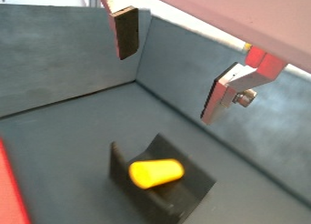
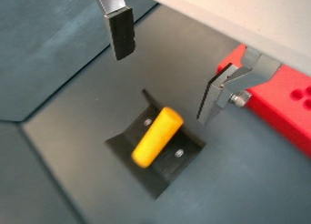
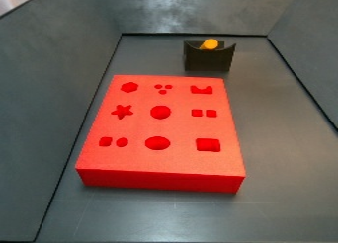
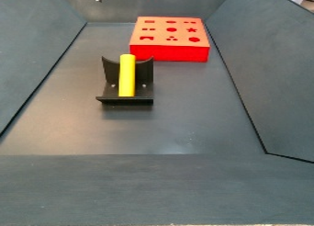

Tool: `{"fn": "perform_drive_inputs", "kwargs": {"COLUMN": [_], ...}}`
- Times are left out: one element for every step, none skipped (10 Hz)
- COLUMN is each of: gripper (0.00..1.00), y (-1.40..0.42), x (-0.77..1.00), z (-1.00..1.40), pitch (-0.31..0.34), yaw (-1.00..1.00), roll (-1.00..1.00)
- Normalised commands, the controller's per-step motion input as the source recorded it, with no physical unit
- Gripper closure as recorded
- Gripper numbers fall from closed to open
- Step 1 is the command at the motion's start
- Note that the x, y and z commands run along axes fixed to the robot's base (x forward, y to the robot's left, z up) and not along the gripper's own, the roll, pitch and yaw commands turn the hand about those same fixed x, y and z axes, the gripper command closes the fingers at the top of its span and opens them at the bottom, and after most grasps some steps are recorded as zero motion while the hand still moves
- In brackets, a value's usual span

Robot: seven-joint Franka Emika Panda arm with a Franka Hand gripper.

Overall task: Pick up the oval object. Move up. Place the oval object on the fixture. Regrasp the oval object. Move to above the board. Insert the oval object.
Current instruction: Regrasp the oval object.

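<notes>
- Smooth yellow-orange oval object point(image 2: 158, 137), a short rod with rounded ends.
- Lying lengthwise in the fixture point(image 4: 124, 88) notch, pointing towards the board point(image 4: 171, 38).
- Gripper point(image 2: 170, 62) above it, jaws wide apart, holding nothing.

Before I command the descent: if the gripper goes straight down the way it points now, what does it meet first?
Probably the oval object resting on the fixture; the open gripper hangs above it, though exact alignment is unclear.

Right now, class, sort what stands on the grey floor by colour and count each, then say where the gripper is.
Red: 1, the board
Yellow-orange: 1, the oval object
Dark grey: 1, the fixture, holding the oval object
Total: 3
The gripper hangs open above the fixture, holding nothing.
</notes>
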Motion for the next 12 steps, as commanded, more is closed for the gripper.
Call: {"fn": "perform_drive_inputs", "kwargs": {"gripper": [0.0, 0.0, 0.0, 0.0, 0.0, 0.0, 0.0, 0.0, 0.0, 0.0, 0.0, 0.0], "y": [-0.02, -0.02, -0.02, -0.03, -0.03, -0.03, -0.04, -0.04, -0.04, -0.02, 0.08, 0.08], "x": [0.02, 0.03, 0.05, 0.06, 0.07, 0.09, 0.09, 0.09, 0.09, 0.08, 0.03, 0.03], "z": [-0.01, -0.01, -0.01, -0.01, -0.01, -0.02, -0.02, -0.02, -0.02, -0.01, -1.0, -1.0], "pitch": [-0.005, 0.007, 0.02, 0.043, 0.059, 0.104, 0.112, 0.114, 0.111, 0.091, 0.152, 0.121], "yaw": [0.03, 0.03, 0.04, 0.04, 0.05, 0.07, 0.08, 0.1, 0.11, 0.13, 0.2, 0.21], "roll": [1.0, 1.0, 1.0, 1.0, 1.0, 0.94, 0.81, 0.56, 0.43, 0.22, 0.16, 0.13]}}
